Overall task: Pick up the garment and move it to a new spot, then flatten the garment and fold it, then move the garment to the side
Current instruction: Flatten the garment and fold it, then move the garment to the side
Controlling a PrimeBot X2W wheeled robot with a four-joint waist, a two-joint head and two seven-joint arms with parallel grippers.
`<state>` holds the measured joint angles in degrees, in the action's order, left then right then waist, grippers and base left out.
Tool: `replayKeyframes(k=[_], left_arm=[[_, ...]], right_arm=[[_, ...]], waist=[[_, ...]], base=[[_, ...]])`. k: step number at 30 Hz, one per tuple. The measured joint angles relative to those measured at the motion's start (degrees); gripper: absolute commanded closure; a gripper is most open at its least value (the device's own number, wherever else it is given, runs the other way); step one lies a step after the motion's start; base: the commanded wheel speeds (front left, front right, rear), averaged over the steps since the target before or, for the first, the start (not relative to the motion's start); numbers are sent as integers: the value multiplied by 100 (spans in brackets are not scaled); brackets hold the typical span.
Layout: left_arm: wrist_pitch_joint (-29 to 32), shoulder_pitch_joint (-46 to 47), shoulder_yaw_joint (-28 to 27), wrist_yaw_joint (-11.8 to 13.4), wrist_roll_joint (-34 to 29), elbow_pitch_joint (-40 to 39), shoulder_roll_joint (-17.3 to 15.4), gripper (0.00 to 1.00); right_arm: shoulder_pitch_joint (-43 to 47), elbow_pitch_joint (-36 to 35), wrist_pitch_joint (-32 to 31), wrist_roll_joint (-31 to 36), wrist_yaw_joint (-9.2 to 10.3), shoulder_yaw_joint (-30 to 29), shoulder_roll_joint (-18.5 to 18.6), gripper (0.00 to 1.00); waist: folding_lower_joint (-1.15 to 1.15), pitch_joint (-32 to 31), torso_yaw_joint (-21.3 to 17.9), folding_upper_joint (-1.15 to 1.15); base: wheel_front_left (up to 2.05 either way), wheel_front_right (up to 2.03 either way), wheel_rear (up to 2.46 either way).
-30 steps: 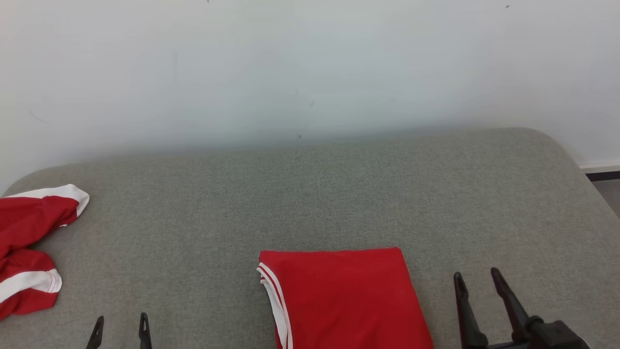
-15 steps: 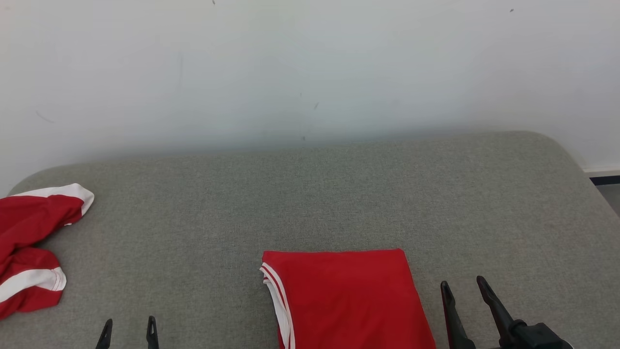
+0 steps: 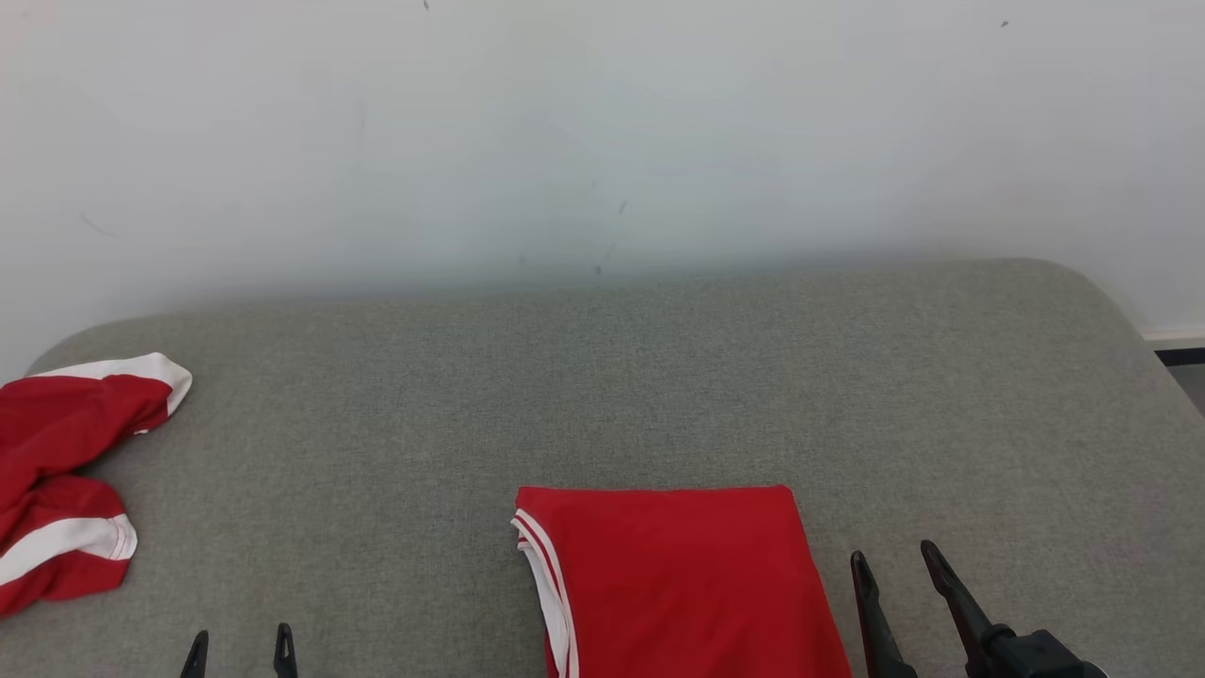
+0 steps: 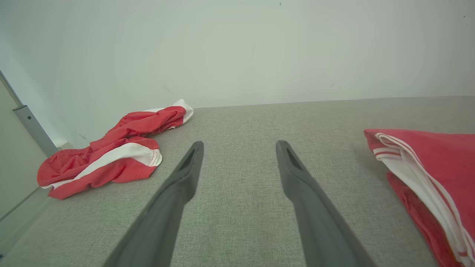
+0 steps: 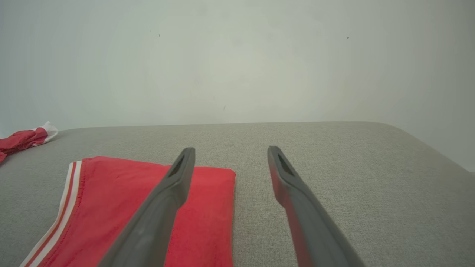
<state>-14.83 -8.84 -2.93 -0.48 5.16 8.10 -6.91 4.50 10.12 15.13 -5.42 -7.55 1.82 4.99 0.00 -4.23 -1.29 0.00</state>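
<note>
A folded red garment (image 3: 678, 579) with white trim lies flat at the near middle of the grey padded surface (image 3: 602, 377); it also shows in the left wrist view (image 4: 434, 174) and right wrist view (image 5: 122, 207). My right gripper (image 3: 894, 560) stands open just right of the garment's right edge, holding nothing; in its own view (image 5: 230, 154) its left finger overlaps the garment's corner. My left gripper (image 3: 240, 645) is open at the lower left, well apart from the garment, its fingers (image 4: 185, 174) spread over bare fabric.
A second red and white garment (image 3: 66, 480) lies crumpled at the left edge, also in the left wrist view (image 4: 115, 152). A pale wall (image 3: 602, 141) rises right behind the surface. A dark floor strip (image 3: 1177, 356) shows at the far right.
The whole picture has drifted slightly right and down, so the camera moved. My right gripper has drawn back toward the near edge and closer to the garment. The left gripper is much where it was.
</note>
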Motion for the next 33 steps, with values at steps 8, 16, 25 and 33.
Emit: replayKeyframes(k=[8,16,25,33], left_arm=[[0,-17,-59,49,100,-1,-33,0],[-2,-27,-42,107,120,-22,-29,0],[-4,-35,-27,157,151,-2,-36,0],[-5,-32,10,182,159,8,-38,0]], right_arm=[[0,68,0,47,0,-31,-22,0],[-2,138,0,91,0,-52,-33,0],[-11,181,0,100,0,-56,-34,0],[-11,216,0,100,0,-93,-33,0]], waist=[[0,1,18,0],[0,5,21,0],[0,0,-2,0],[0,15,16,0]], base=[[0,0,0],[0,0,0],[0,0,0],[0,0,0]])
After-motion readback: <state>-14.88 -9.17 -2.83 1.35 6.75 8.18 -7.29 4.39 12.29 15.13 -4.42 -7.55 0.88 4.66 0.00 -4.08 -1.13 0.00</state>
